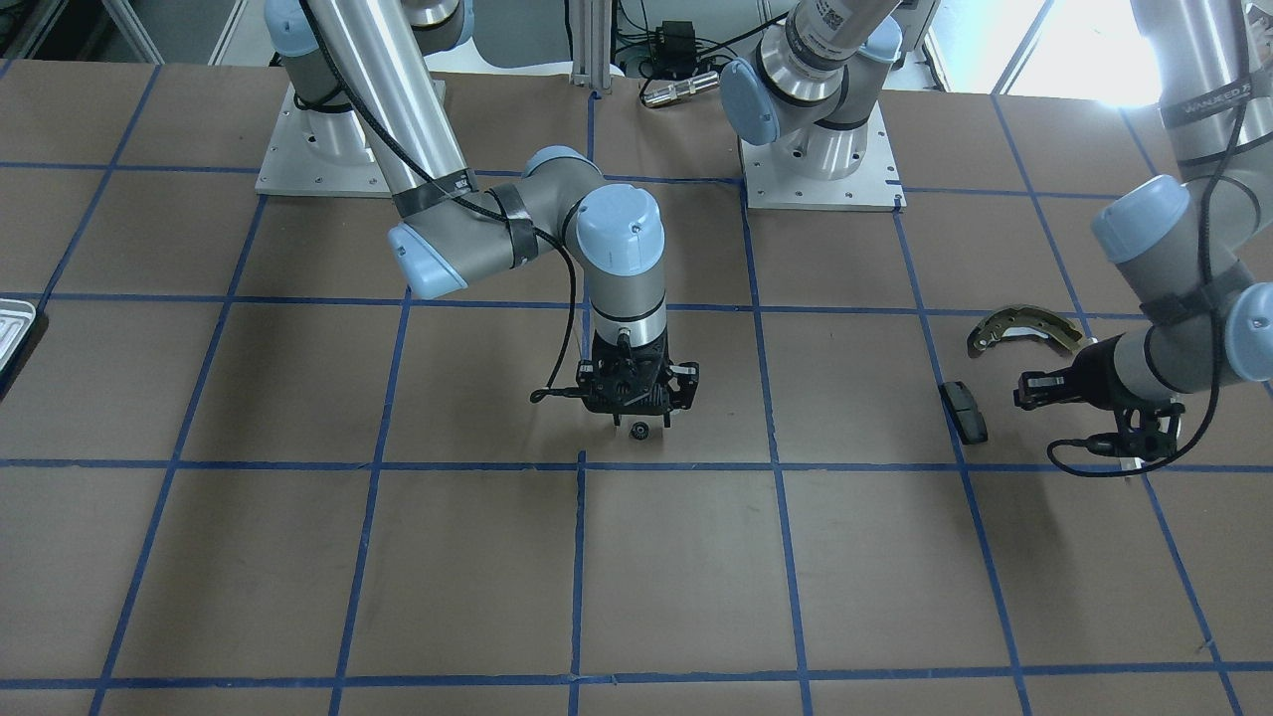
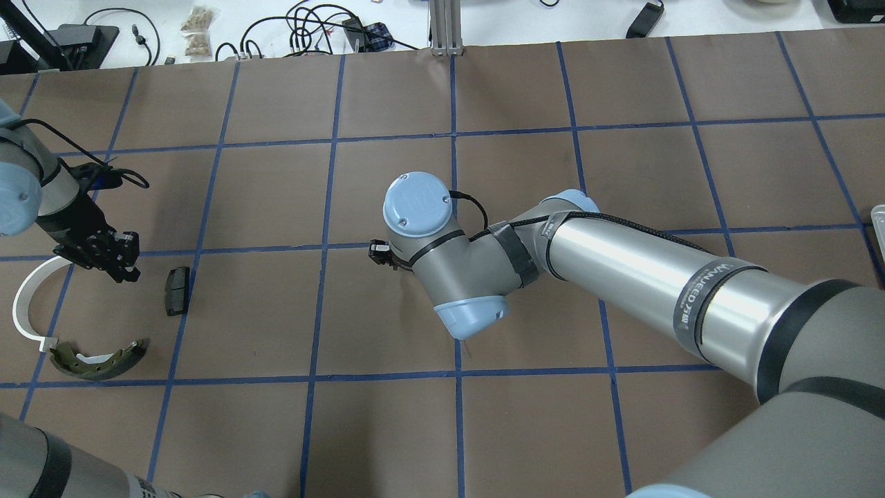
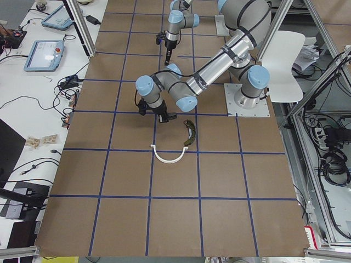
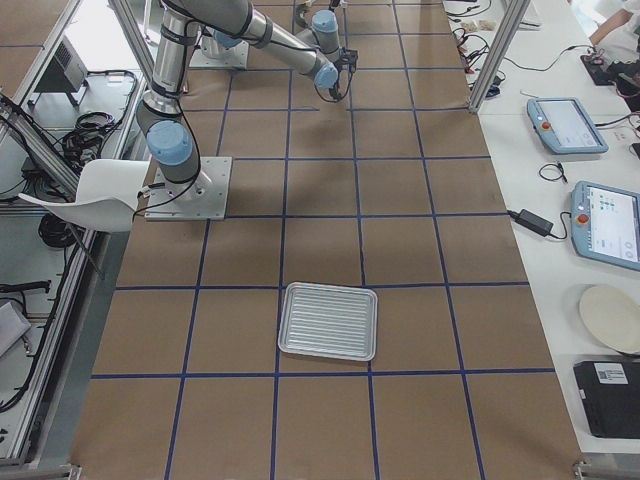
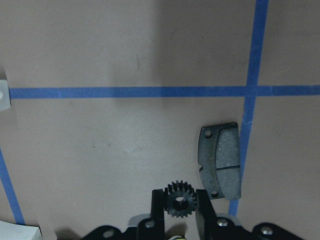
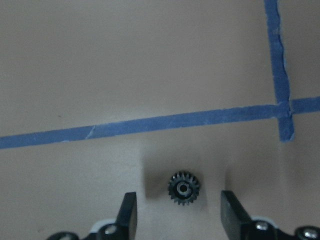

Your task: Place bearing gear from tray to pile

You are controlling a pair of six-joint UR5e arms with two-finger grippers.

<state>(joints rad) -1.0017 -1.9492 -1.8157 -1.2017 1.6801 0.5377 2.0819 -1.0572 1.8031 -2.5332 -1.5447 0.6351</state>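
My left gripper is shut on a small black toothed gear, just left of the black pad in the wrist view. It hangs by the pile: the pad, the white half-ring and the brass-and-grey brake shoe. My right gripper is open at the table's middle. A second black gear lies on the paper between its fingers and touches neither. This gear shows under the gripper in the front view. The silvery tray holds nothing.
The table is brown paper with a blue tape grid. Both arm bases stand at the robot's edge. The tray's corner shows at the front view's left edge. Cables and tablets lie beyond the far edge.
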